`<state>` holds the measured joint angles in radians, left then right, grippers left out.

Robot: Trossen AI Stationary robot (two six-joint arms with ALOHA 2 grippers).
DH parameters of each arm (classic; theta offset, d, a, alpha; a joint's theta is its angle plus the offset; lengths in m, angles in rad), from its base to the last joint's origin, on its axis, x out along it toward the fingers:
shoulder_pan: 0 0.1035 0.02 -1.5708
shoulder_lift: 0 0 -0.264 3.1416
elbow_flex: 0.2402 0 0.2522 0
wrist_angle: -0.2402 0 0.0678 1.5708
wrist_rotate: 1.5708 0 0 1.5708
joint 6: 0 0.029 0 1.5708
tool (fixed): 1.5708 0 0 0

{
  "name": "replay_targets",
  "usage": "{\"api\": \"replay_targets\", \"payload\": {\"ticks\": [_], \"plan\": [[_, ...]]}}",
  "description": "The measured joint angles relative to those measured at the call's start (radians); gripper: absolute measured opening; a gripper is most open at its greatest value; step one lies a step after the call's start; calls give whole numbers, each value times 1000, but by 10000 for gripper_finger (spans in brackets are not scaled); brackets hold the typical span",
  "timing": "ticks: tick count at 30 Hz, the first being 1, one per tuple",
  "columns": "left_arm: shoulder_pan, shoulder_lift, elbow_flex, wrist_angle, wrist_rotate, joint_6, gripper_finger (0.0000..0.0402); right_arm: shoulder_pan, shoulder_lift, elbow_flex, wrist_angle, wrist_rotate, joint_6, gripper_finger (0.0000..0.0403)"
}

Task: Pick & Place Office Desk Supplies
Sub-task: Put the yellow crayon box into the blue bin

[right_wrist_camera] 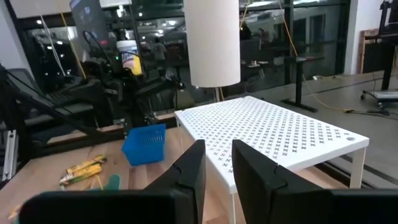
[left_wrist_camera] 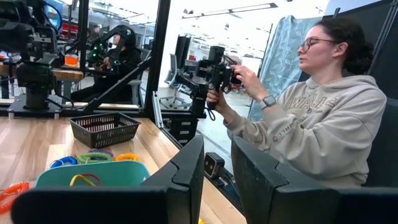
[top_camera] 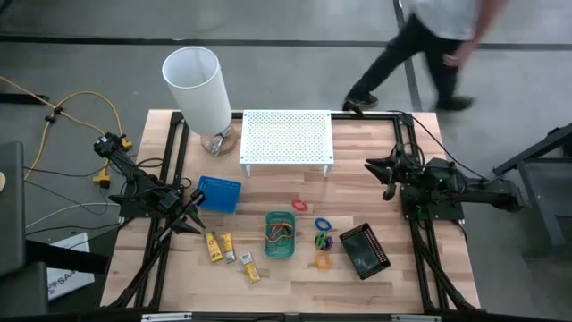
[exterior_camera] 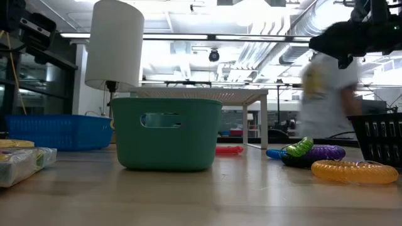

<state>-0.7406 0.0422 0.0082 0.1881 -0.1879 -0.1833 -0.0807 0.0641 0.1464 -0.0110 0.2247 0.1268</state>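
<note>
My left gripper hangs open over the table's left side, just left of the yellow-and-white tubes and near the blue tray. My right gripper is open too, above the table's right part beside the white shelf. The green tray stands in the middle with rings inside. Red, blue, purple-and-green and orange rings lie flat to its right. The black tray stands by them. The left wrist view shows the green tray and black tray ahead of my fingers.
A white cylindrical lamp stands at the far left corner, beside the perforated shelf. One person walks past beyond the far edge; another sits off the table's near side holding a device. Bare wood lies along the near edge.
</note>
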Motion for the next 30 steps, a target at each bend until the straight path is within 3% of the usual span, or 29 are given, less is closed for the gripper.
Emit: {"api": "replay_targets", "payload": {"ticks": [4,21,30], "plan": [[0,0,0,0,0,0,79,0,-62,-36,6,-28,1,66],[0,0,0,0,0,0,79,0,-58,-107,100,-129,26,66],[0,0,0,0,0,0,79,0,-58,-137,57,-127,64,66]]}}
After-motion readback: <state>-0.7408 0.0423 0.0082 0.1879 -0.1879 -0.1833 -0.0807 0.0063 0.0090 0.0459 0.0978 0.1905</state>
